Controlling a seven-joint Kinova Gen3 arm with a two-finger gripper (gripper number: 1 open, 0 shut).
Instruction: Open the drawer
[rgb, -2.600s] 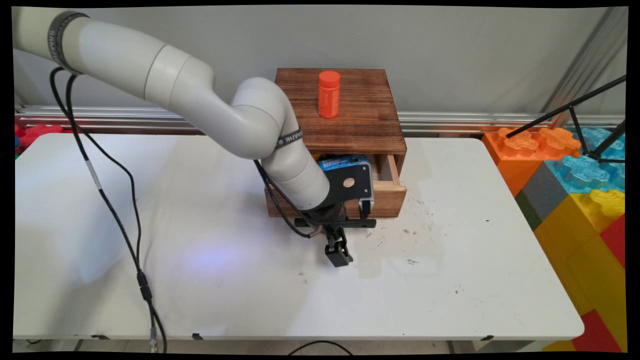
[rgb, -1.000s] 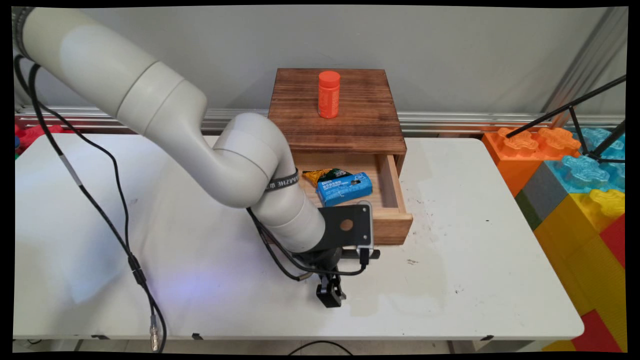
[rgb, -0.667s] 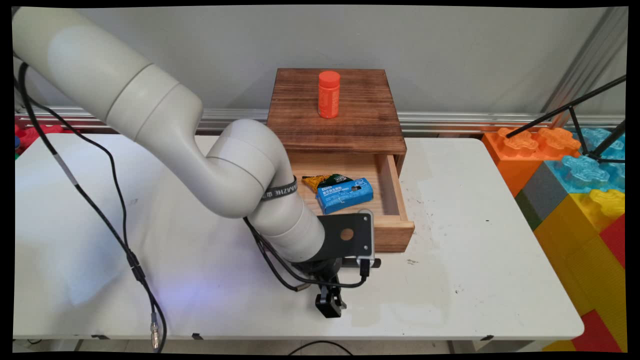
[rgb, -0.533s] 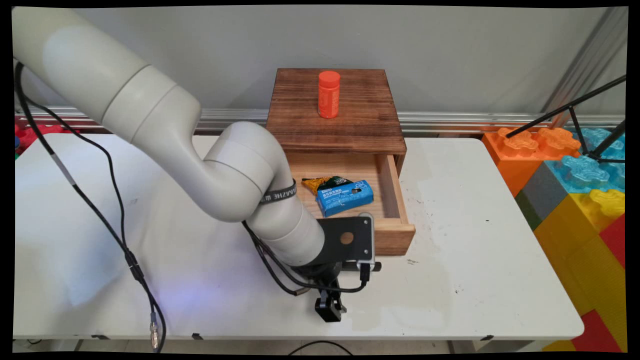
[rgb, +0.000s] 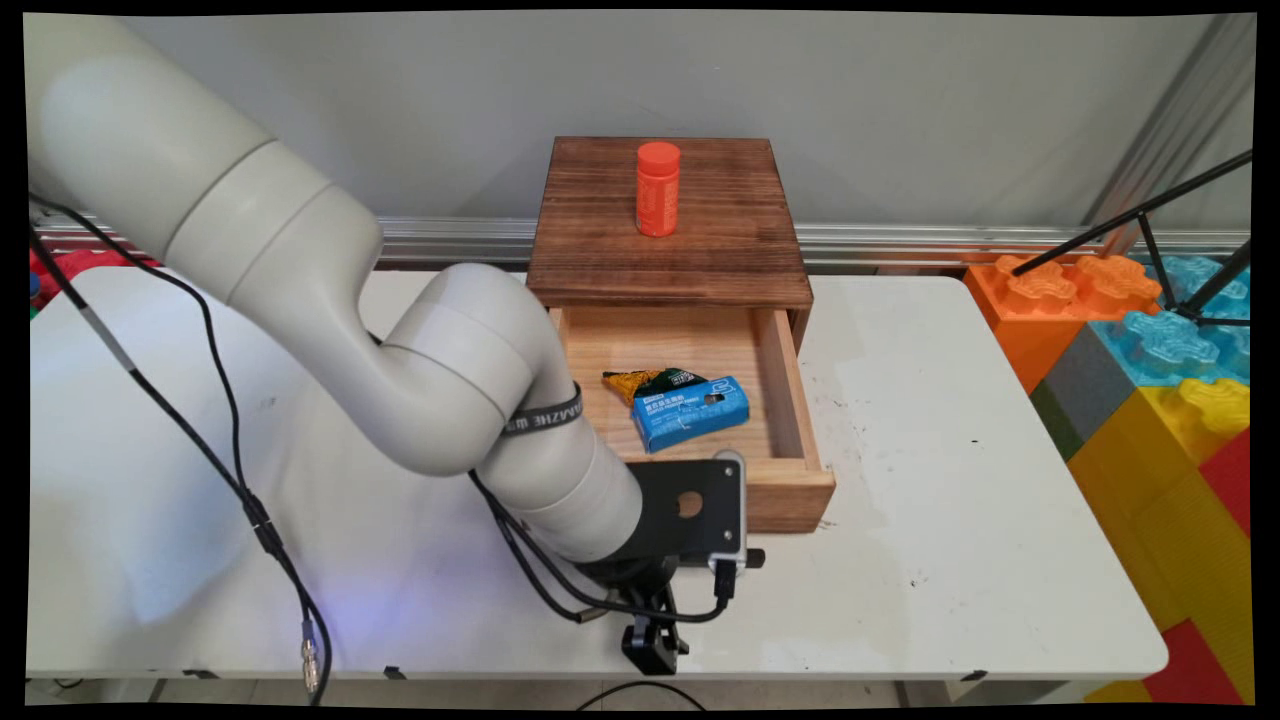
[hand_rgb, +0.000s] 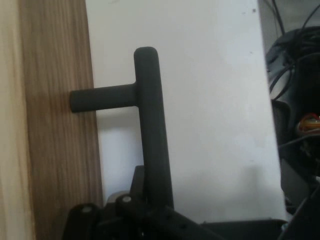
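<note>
Hand view: the gripper appears closed on the handle, whose bar runs down between its jaws, just off the drawer front. In the main view the drawer stands well out of the cabinet, showing a box and packet; a bottle stands on top.

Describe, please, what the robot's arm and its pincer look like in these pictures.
The arm is built of thick rounded off-white links, with a dark lettered band near the wrist. Black cables hang from it. A flat black plate with a round hole sits above the small black pincer.
</note>
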